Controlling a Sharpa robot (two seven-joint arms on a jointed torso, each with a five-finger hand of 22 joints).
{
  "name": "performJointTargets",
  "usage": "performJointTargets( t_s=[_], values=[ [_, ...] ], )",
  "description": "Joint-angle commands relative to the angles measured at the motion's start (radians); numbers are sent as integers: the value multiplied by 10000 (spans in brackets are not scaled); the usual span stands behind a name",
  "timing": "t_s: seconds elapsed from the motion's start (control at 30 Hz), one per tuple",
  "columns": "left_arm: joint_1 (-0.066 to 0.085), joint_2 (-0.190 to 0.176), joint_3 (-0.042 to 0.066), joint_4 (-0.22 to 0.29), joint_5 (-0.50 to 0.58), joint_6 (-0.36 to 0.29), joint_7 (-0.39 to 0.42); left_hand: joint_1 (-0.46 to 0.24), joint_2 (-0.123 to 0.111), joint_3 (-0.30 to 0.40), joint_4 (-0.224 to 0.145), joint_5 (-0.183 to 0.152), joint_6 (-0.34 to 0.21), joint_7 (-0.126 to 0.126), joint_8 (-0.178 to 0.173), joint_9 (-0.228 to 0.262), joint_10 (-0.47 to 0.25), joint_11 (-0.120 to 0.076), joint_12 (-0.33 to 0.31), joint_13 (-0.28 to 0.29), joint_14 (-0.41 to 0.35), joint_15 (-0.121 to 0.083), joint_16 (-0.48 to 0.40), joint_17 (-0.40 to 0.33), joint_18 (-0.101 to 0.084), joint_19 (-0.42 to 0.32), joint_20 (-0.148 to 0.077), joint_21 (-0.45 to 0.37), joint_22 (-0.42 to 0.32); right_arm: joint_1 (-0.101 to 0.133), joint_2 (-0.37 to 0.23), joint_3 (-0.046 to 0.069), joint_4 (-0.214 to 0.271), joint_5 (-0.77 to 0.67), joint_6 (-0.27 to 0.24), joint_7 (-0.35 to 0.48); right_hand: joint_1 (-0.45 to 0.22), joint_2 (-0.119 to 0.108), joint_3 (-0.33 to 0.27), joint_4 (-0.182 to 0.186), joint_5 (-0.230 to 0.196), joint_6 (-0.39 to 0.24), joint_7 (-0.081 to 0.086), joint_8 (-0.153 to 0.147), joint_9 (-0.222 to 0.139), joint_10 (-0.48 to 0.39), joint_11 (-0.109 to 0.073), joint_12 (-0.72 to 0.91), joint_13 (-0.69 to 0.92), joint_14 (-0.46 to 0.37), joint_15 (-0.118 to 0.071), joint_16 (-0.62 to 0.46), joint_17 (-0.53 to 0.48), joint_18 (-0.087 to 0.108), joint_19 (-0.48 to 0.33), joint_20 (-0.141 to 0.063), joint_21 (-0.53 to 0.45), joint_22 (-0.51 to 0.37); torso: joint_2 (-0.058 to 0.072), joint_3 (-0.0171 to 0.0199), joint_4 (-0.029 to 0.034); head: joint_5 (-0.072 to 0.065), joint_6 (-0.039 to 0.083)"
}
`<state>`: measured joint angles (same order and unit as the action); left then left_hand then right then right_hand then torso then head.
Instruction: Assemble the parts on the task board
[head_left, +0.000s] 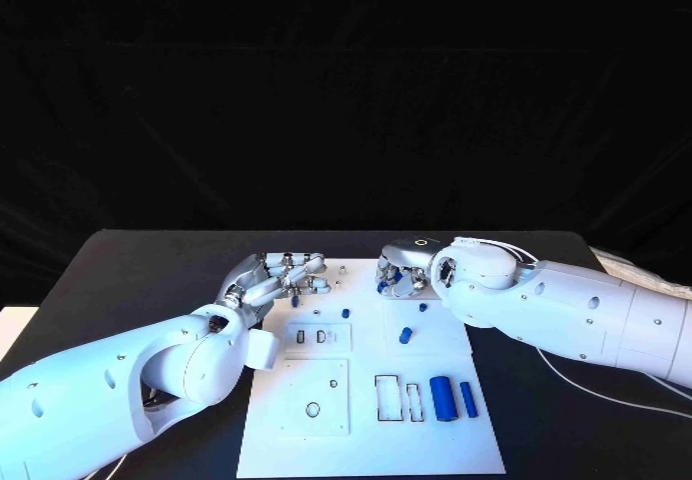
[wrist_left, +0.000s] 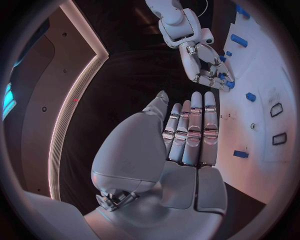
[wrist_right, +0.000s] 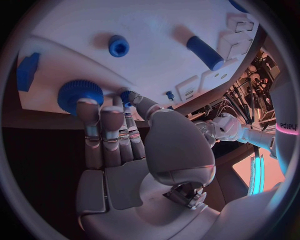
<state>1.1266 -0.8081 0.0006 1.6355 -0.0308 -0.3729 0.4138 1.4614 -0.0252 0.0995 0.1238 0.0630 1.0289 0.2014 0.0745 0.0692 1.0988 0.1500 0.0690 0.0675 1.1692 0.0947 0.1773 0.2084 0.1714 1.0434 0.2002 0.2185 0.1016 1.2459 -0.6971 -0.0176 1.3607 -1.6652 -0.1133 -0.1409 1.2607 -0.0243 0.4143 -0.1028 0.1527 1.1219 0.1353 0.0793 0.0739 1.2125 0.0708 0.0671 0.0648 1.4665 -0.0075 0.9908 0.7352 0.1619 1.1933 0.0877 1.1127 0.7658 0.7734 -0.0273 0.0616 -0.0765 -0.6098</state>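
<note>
The white task board (head_left: 375, 440) lies in the middle of the black table. My left hand (head_left: 281, 280) hovers at the board's far left corner, fingers straight and together, holding nothing (wrist_left: 187, 132). A small blue part (wrist_left: 240, 154) lies on the board beside its fingertips. My right hand (head_left: 404, 275) is at the board's far edge. Its thumb and one finger pinch a small blue part (wrist_right: 127, 94), and another fingertip rests on a blue knurled wheel (wrist_right: 78, 95). Two blue cylinders (head_left: 443, 398) lie side by side near the board's right edge, and a short blue piece (head_left: 407, 334) lies mid-board.
Rectangular slots (head_left: 387, 397) and a round hole (head_left: 313, 409) open in the board's near half. A blue ring (wrist_right: 119, 46) and a blue cylinder (wrist_right: 204, 52) sit on the board nearer me than my right hand. A thin white cable (head_left: 606, 392) trails across the table at right.
</note>
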Motion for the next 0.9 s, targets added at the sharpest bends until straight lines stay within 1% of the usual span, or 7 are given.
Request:
performJointTargets(
  t_s=[0.03,0.23,0.33,0.43,0.5,0.7,0.9],
  values=[
    [13,1,10,16,416,314,92,-69,15,-76,-7,-39,-28,72,-32,-15,-19,34,-34,-6,-19,59,-29,9,92,-4,78,-45,-8,-48,-12,-31,77,6,-744,-137,-27,-9,91,22,-73,114,1,-30,18,95,-2,-13,-4,59,-80,41,17,-132,64,6,60,47,1,5,0,-11,39],
    [14,-9,10,24,541,443,217,-112,-17,-143,-4,-43,-44,75,-53,-15,-37,43,-39,-2,-42,75,-73,32,88,-14,92,-85,-29,-47,-26,-19,251,109,-2160,-167,66,3,249,45,-95,196,-12,-14,37,158,-20,-3,-1,50,-90,134,101,-147,84,1,159,167,12,-4,19,-21,87],
    [14,-6,10,26,554,447,229,-115,-18,-148,-4,-43,-46,75,-55,-15,-39,44,-39,-2,-44,76,-77,34,88,-16,94,-89,-31,-46,32,-13,238,128,-2476,-221,84,-3,281,46,-84,212,-12,-11,41,173,-24,-2,-1,49,-92,152,114,-150,87,-1,180,191,17,0,21,-11,99],
    [13,-2,10,30,560,469,245,-129,-20,-172,-3,-43,-52,83,-62,-15,-48,50,-41,-1,-58,83,-99,44,87,-23,100,-109,-41,-45,114,-8,190,140,-2614,-263,95,-6,302,46,-73,219,-12,-11,43,177,-25,-4,-2,48,-93,160,119,-152,89,-2,192,205,22,-9,30,49,121],
    [13,1,10,34,562,475,252,-151,-24,-202,1,-42,-61,96,-69,-14,-60,58,-42,1,-68,91,-120,56,87,-29,107,-129,-52,-45,185,-5,132,145,-2650,-282,95,-6,302,46,-73,219,-12,-11,43,177,-25,-4,-2,48,-93,160,119,-152,89,-2,192,205,22,-15,32,42,144],
    [13,-9,10,42,564,472,259,-151,-24,-202,1,-42,-61,96,-69,-14,-60,58,-42,1,-68,91,-120,56,87,-29,107,-129,-52,-42,447,-1,-87,150,-2680,-301,97,-33,336,59,-76,215,-2,-22,42,167,-16,-17,-7,50,-90,203,165,-158,93,-3,222,240,35,0,31,85,167],
    [13,-14,10,63,565,465,259,-151,-24,-202,1,-42,-61,96,-69,-14,-60,58,-42,1,-68,91,-120,56,87,-29,107,-129,-52,-41,794,1,-379,151,-2573,-264,85,-62,360,80,-112,206,6,-35,40,152,-7,-28,-11,48,-84,224,178,-162,93,-1,246,266,48,-7,33,105,147]
  ],
)
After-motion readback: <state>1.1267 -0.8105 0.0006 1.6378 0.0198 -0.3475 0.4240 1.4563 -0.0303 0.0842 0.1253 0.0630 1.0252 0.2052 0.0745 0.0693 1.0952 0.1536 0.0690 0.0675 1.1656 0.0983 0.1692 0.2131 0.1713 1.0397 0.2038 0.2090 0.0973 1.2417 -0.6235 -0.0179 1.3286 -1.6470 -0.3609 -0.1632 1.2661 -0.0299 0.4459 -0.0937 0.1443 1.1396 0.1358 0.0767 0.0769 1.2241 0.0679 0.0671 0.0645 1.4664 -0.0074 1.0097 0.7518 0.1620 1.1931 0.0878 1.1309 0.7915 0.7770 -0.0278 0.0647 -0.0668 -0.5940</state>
